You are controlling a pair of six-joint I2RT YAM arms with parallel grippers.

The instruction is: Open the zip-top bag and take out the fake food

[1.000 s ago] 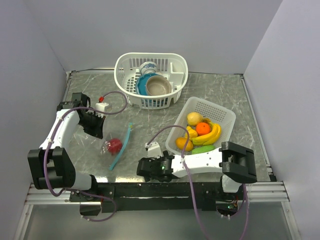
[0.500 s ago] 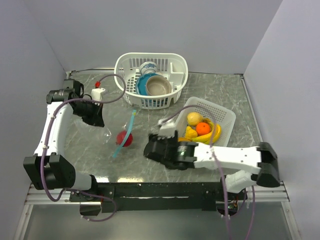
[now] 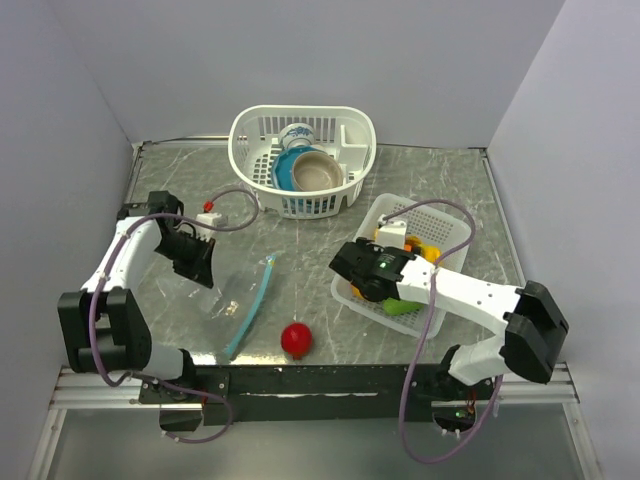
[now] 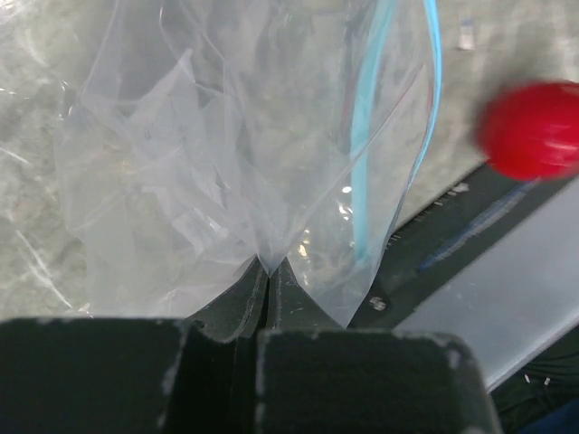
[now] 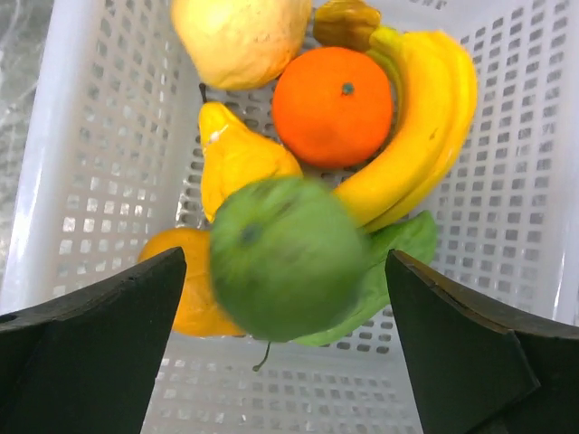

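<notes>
The left pincer (image 4: 269,271) was clamped shut on a gathered fold of the zip-top bag (image 3: 228,290), which lay crumpled at 8 o'clock on the grey marbled desk (image 3: 300,250), its teal zip strip (image 3: 255,300) toward the centre. A red apple (image 3: 296,340) sat outside the bag at 6 o'clock, near the front edge.

At 3 o'clock the right pincer (image 5: 285,258) hung over a white rectangular basket (image 3: 450,225) with its fingers spread wide. A blurred green fruit (image 5: 271,244) showed between them, touching neither. Below it the basket held an orange (image 5: 333,107), a banana (image 5: 425,136), a yellow lemon (image 5: 240,36), a yellow pear (image 5: 233,161) and a long green vegetable (image 5: 398,253).

At 12 o'clock a round white basket (image 3: 300,112) carried a brown bowl (image 3: 318,172), a blue bowl (image 3: 283,172) and a patterned cup (image 3: 297,135).
</notes>
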